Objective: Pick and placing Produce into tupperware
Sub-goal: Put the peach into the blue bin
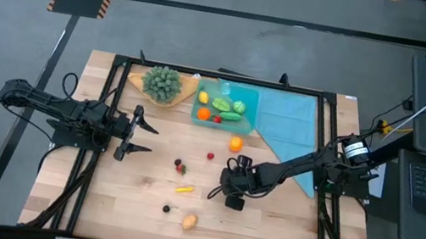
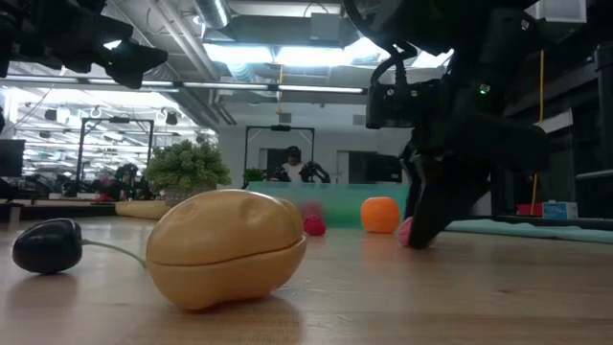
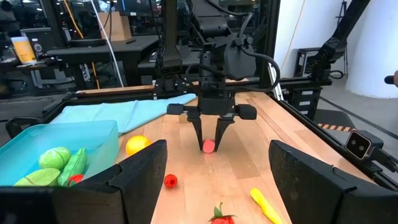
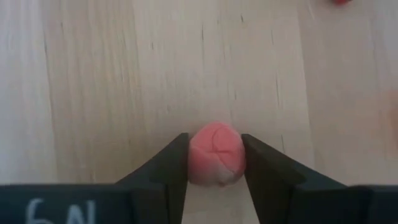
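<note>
Nearest the low camera sits a tan potato [image 2: 227, 247], a smooth two-part toy shell that looks hard and light; beside it lies a dark fruit [image 2: 48, 244] with a thin stem. Farther back the right gripper [image 2: 421, 230] stands on the table with a pink fruit [image 2: 407, 231] at its tips, though this view hides how the jaws meet it.

From above, the right gripper [image 1: 229, 192] is at mid-table and the left gripper [image 1: 139, 138] waits well apart, its jaws wide. The teal container [image 1: 225, 107] already holds several pieces, while an orange [image 1: 236, 144] and a yellow pepper [image 1: 184, 189] are loose on the wood.

Looking out from the left wrist, the container [image 3: 56, 149] shows green produce inside.

Only the right wrist view settles the grip: both fingers [image 4: 171, 165] touch the pink fruit [image 4: 216, 153] at its widest sides. Round and probably slick, it could squirt out, so a hold across the middle seems best.
</note>
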Tool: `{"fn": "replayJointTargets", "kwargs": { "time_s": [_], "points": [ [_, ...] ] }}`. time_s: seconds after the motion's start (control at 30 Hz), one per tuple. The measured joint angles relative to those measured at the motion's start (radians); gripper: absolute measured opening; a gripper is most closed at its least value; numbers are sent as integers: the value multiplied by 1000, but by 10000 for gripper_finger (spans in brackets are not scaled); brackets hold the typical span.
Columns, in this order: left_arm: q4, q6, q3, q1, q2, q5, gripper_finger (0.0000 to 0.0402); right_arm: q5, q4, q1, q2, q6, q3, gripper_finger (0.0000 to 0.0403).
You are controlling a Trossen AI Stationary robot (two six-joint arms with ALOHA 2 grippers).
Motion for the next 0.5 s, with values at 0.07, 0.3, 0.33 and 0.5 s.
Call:
{"fn": "replayJointTargets", "kwargs": {
  "time_s": [0.07, 0.3, 0.33, 0.5],
  "points": [
    [0, 0, 0, 0, 0, 0, 275, 0, 1, 0, 0, 0, 0, 139],
    [0, 0, 0, 0, 0, 0, 275, 0, 8, 0, -1, 6, 0, 139],
    [0, 0, 0, 0, 0, 0, 275, 1, 9, 0, -4, 15, -1, 138],
    [0, 0, 0, 0, 0, 0, 275, 4, 15, -6, -55, 31, -2, 138]
  ]
}}
